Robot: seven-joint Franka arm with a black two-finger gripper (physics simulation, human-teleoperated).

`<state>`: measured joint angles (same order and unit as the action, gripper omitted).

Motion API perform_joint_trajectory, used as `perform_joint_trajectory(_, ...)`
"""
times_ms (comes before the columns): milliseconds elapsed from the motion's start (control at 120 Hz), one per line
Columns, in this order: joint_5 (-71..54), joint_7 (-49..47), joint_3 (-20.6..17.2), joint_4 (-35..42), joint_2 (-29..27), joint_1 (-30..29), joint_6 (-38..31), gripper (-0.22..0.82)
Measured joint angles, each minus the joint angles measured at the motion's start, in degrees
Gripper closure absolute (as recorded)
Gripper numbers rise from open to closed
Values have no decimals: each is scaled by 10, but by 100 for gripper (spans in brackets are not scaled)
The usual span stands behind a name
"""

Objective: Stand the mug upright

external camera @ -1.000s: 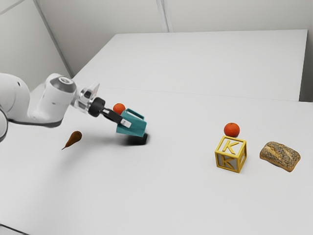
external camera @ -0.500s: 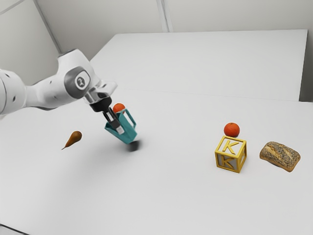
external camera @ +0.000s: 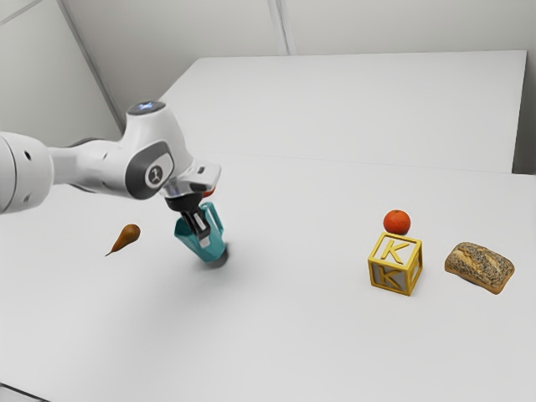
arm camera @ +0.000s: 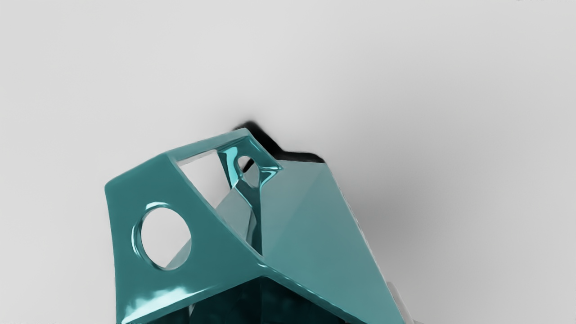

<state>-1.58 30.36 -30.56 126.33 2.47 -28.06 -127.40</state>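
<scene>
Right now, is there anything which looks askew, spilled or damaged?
Yes, the mug: it leans in the gripper instead of standing upright, mouth tipped toward the exterior view's left. I see no spill or damage.

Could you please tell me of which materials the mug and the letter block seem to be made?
The mug looks like glossy teal plastic, perhaps glazed ceramic: bright highlights on a smooth surface. The letter block could be painted wood or plastic: evenly yellow edges, pale faces.
</scene>
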Motion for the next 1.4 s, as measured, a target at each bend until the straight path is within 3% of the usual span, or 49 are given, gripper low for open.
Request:
perform_joint_trajectory(483, -16, -100, -1, 11, 17, 0, -10, 77)
perform_joint_trajectory(575, -15, -110, -1, 11, 18, 1, -10, 65)
perform_joint_trajectory(742, -17, -125, -2, 11, 17, 0, -12, 35)
perform_joint_trajectory(892, -23, -135, -9, 6, -5, -1, -14, 18)
perform_joint_trajectory(1117, -24, -145, -19, -19, -60, 0, 8, 6)
perform_joint_trajectory(1342, -16, -162, -27, -162, -57, 6, 119, 2)
perform_joint_trajectory(1400, -15, -172, -1, -195, -53, 31, 148, 2)
